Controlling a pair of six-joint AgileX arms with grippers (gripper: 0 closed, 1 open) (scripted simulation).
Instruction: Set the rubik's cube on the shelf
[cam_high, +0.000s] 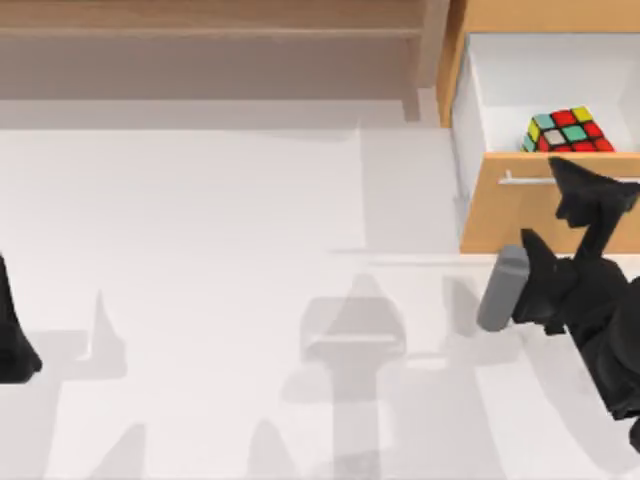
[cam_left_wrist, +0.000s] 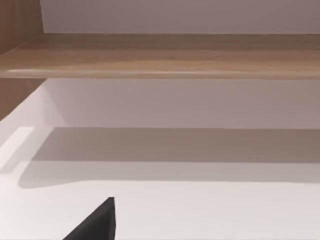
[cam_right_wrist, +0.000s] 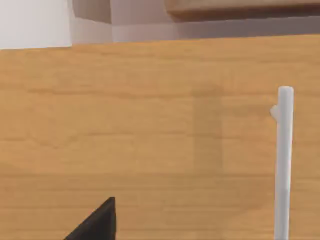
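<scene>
- The rubik's cube (cam_high: 568, 130) sits inside the pulled-out drawer (cam_high: 545, 215) at the table's far right, tucked against the inner side of the drawer front. My guess is the drawer stands open so the cube can be reached from above.
- The right gripper (cam_high: 575, 190) hovers over the drawer front, just beside the thin silver handle (cam_high: 520, 179) and close to the cube. It holds nothing; whether its fingers are spread or pressed together I cannot tell. In the right wrist view the orange-tan drawer front (cam_right_wrist: 150, 130) and the handle (cam_right_wrist: 284, 160) loom close, so the arm looks poised at the drawer's edge.
- The shelf (cam_high: 210, 30) runs along the far edge, left of the drawer, its board bare; the left wrist view looks straight at that board (cam_left_wrist: 165, 57).
- The left arm (cam_high: 15, 335) is parked at the table's left edge, well apart from everything.
- Count: one cube, one drawer, one handle, one shelf, two arms.
- The cube is not yet lifted.
</scene>
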